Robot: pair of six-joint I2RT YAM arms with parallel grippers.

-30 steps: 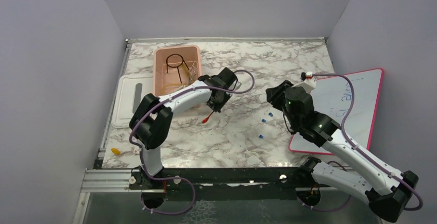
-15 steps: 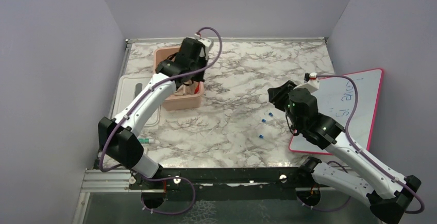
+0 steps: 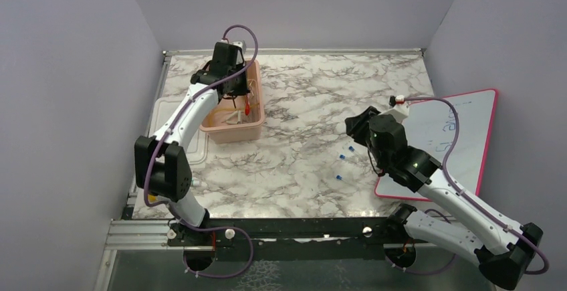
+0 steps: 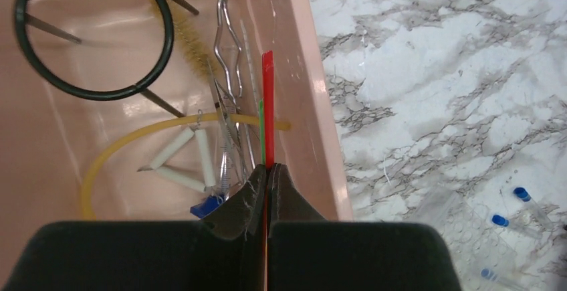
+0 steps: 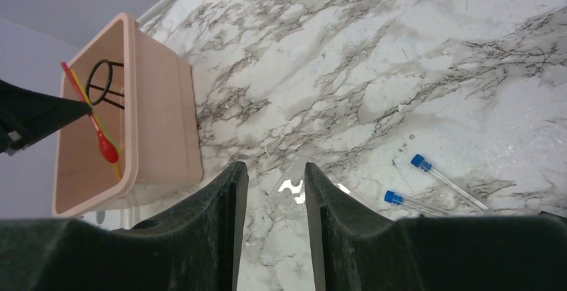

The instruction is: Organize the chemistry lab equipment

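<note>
My left gripper (image 4: 267, 168) is shut on a thin red-tipped stick (image 4: 268, 104) and holds it over the pink tub (image 4: 314, 90). From above, the stick (image 3: 247, 108) hangs inside the tub (image 3: 231, 129) below the left gripper (image 3: 242, 91). In the tub lie a black wire ring (image 4: 93, 37), metal tongs (image 4: 231, 63), a small brush (image 4: 190, 50) and a tan rubber tube (image 4: 114, 150). Blue-capped tubes (image 5: 418, 162) lie on the marble. My right gripper (image 5: 276, 170) stands open above a clear piece (image 5: 294, 185) on the table beside them.
A pink-framed whiteboard (image 3: 461, 130) lies at the right edge under my right arm. The white lid (image 3: 164, 130) rests left of the tub. A small yellow item (image 3: 150, 197) sits near the front left corner. Grey walls close in the table.
My left arm carried the red-tipped stick from the marble in front of the tub up and back over the tub. My right arm only shifted slightly.
</note>
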